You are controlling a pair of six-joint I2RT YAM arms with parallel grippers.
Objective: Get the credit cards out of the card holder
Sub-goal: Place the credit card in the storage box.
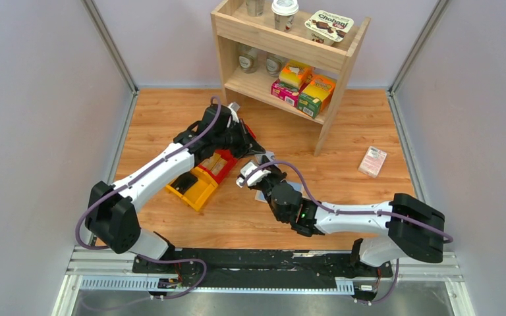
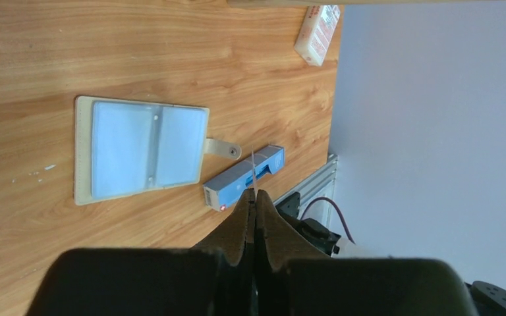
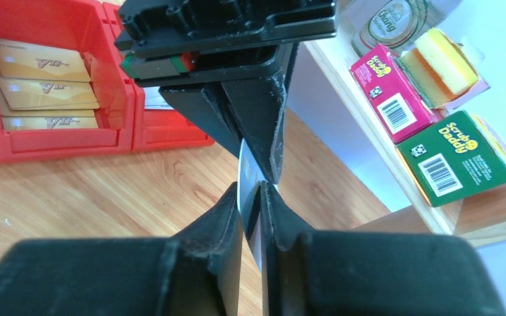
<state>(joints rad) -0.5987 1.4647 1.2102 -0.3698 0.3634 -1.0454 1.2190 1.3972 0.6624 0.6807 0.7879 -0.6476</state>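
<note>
The card holder (image 2: 141, 151) lies open and flat on the wooden table, cream outside with pale blue lining, its strap pointing at a long blue box (image 2: 244, 178). In the top view it shows only partly under my right arm (image 1: 259, 195). A thin credit card (image 3: 245, 168) stands edge-on between both grippers above the table. My left gripper (image 2: 255, 192) is shut on the card's upper edge (image 2: 253, 164); in the right wrist view its fingers (image 3: 257, 131) come down from above. My right gripper (image 3: 253, 187) has the card's lower part between its jaws, which stand slightly apart.
A red bin (image 3: 115, 92) to the left holds several gold cards (image 3: 39, 85), with a yellow bin (image 1: 191, 187) beside it. A wooden shelf (image 1: 283, 39) with sponge boxes (image 3: 458, 158) and cups stands behind. A pink-white packet (image 1: 372, 161) lies at the right.
</note>
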